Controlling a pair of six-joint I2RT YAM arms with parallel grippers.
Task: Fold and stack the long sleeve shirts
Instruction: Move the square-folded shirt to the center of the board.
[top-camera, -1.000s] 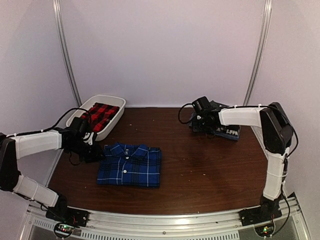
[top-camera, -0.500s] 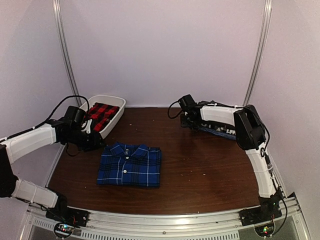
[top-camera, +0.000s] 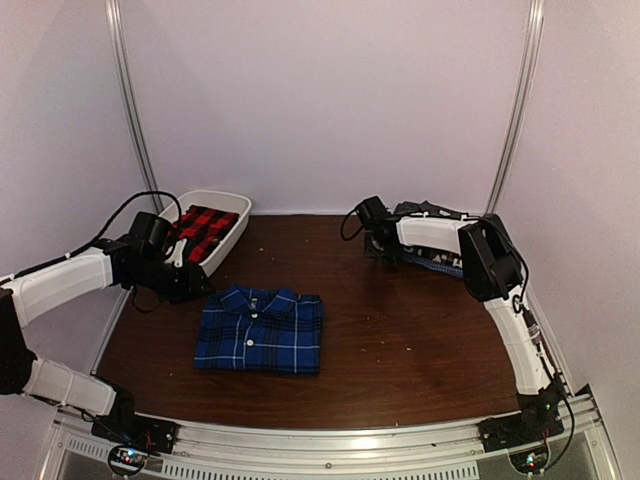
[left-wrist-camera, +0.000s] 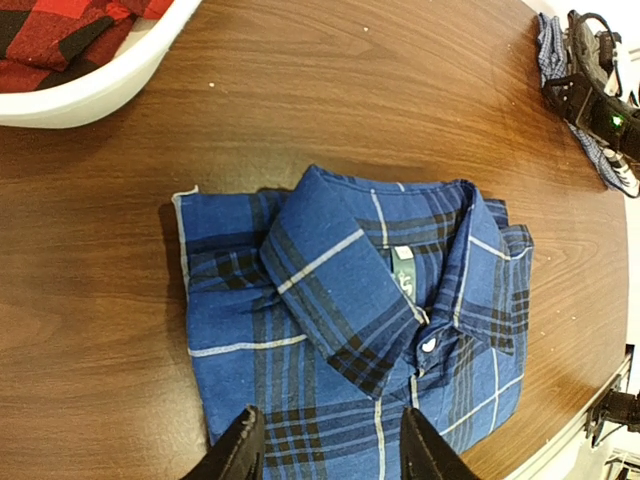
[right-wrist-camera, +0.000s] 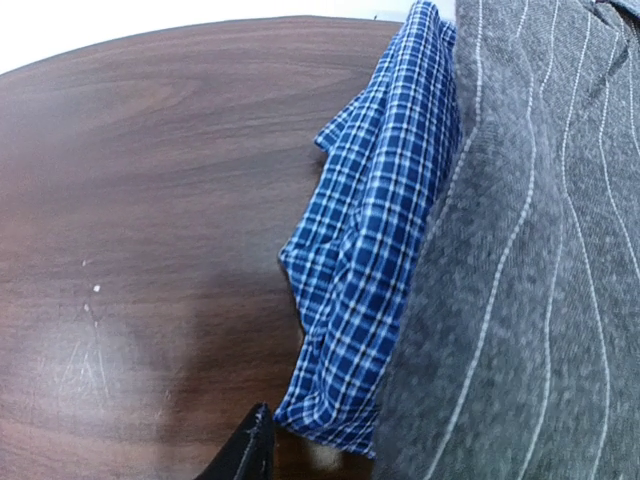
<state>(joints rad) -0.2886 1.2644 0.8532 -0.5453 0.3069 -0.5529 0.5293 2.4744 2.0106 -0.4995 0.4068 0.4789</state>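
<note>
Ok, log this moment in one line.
left gripper: open, near folded blue plaid shirt | right gripper: at grey striped shirt, jaws unclear | red plaid shirt: in white tub

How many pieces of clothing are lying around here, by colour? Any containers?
Blue: 2, the folded blue plaid shirt and the fine-checked blue garment
Red-and-black plaid shirt: 1
Grey striped shirt: 1
White tub: 1
Total: 5

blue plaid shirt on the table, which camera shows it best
Left wrist view: the blue plaid shirt fills the frame in sharp detail. The top view shows it whole but small; the right wrist view misses it.
</note>
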